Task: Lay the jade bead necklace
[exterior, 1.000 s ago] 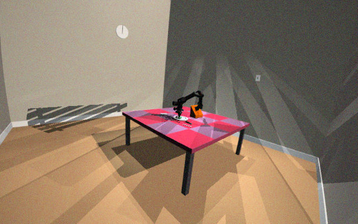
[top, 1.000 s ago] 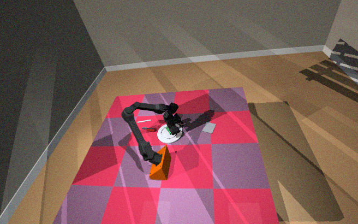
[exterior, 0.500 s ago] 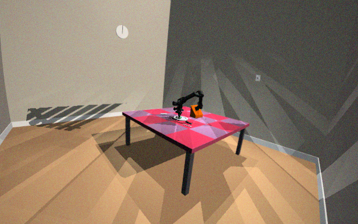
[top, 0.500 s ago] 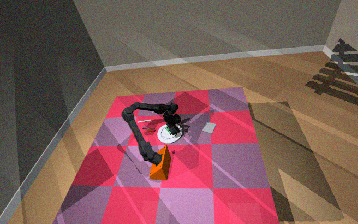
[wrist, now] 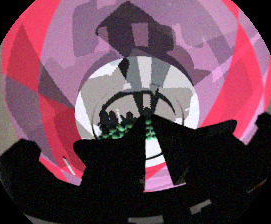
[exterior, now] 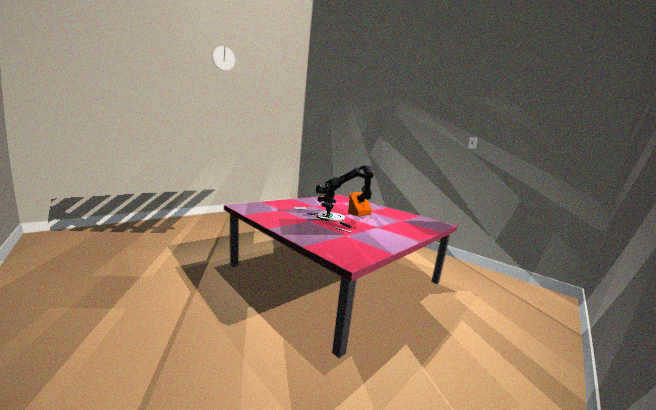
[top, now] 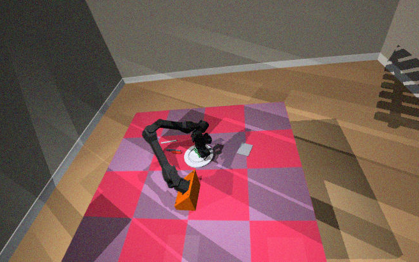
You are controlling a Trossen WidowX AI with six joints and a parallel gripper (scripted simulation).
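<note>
The round white bead board (top: 190, 159) (exterior: 340, 217) (wrist: 189, 119) lies on the checkered table, with a dark ring-shaped groove. The jade bead necklace (top: 196, 151) (wrist: 114, 133) is a bunch of green beads over the board, mostly on the left in the wrist view; some beads show between the dark fingers. My gripper (top: 204, 156) (exterior: 328, 213) (wrist: 147, 117) points down low over the board, its tips nearly together, shut on the necklace. The fingers hide part of the necklace and groove, and I cannot tell which beads lie in the groove.
The orange arm base (top: 188, 195) (exterior: 359, 205) stands close to the board. A red and black tool (top: 176, 151) (exterior: 345, 224) and a thin white stick (top: 168, 141) (wrist: 68, 165) lie on one side of it. A pale square tile (top: 244, 149) (exterior: 299, 207) lies on the other.
</note>
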